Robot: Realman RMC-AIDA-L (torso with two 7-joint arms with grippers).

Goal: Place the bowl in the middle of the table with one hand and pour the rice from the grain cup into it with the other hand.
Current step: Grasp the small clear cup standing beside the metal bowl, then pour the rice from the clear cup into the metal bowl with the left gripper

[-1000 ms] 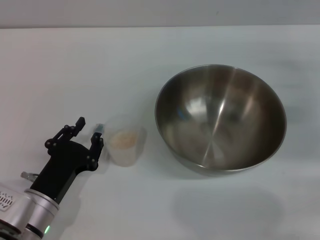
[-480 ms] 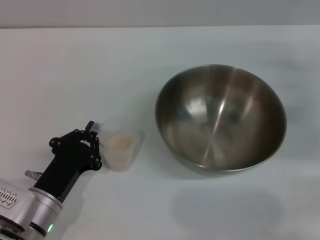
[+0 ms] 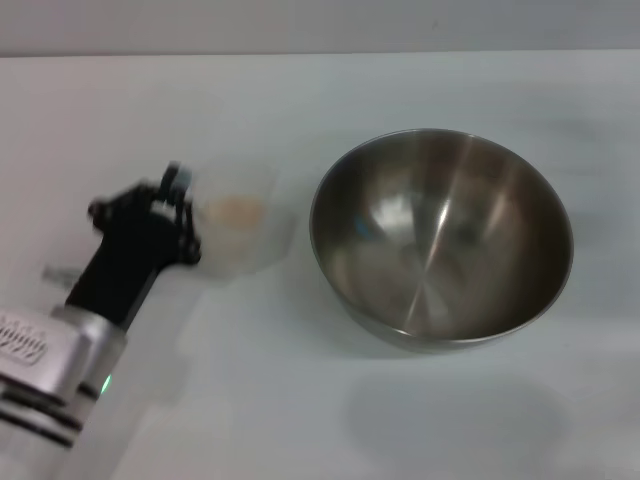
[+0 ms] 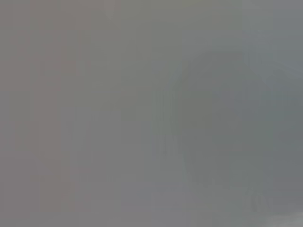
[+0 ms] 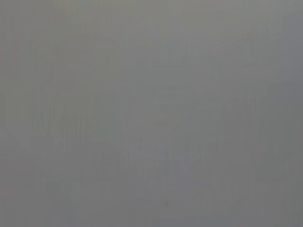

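Observation:
In the head view, the steel bowl (image 3: 441,238) stands on the white table (image 3: 300,110), right of centre, and is empty. My left gripper (image 3: 178,205) is shut on the side tab of the translucent grain cup (image 3: 240,232) and holds it lifted above the table, left of the bowl. The rice (image 3: 236,209) shows as a pale beige heap inside the cup. The cup stays roughly upright and clear of the bowl's rim. My right gripper is out of view. Both wrist views show only flat grey.
The table's far edge (image 3: 320,53) runs across the top of the head view. Bare tabletop lies in front of the bowl and behind the cup.
My left gripper closed on the cup's tab, then lifted the cup up and away from the table. The bowl has not moved.

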